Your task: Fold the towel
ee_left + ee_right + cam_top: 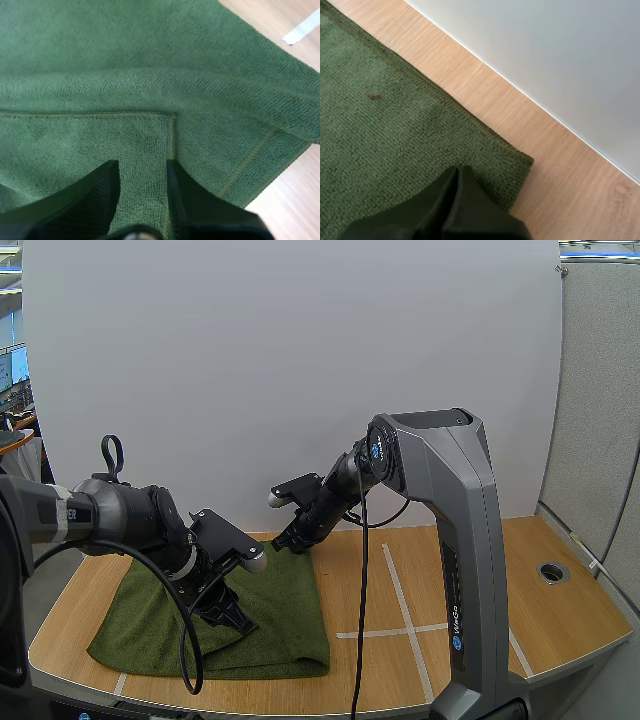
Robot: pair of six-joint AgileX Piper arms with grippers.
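A light wooden table point(450, 580) is seen from above, crossed by strips of white tape point(395, 585) that meet in a cross toward 4 o'clock of its middle. A round metal-rimmed hole point(553, 571) is set into the tabletop at 3 o'clock, near the edge. A white panel point(300, 360) is stood along the 12 o'clock side of the table, and a grey partition point(600, 390) is placed beyond it at 2 o'clock.

The green towel point(280, 610) is spread on the table's 8 o'clock part, one side reaching almost to the near edge. In the left wrist view the towel point(150, 60) is shown in layers: a hemmed corner of an upper layer is laid on the cloth beneath, and a soft ridge is raised across it just beyond.

The left gripper point(235, 625) is held above the towel near its middle. Its fingers point(95, 195) are held apart, with flat cloth and the hemmed corner seen in the gap of the left gripper point(142, 167).

The right gripper point(290, 543) is brought to the towel's 1 o'clock corner. In its wrist view the fingers are pressed together into one dark wedge at the right gripper point(459, 170), over the towel point(385, 140) just inside that corner, with bare table point(485, 90) and the white panel point(545, 60) beyond.
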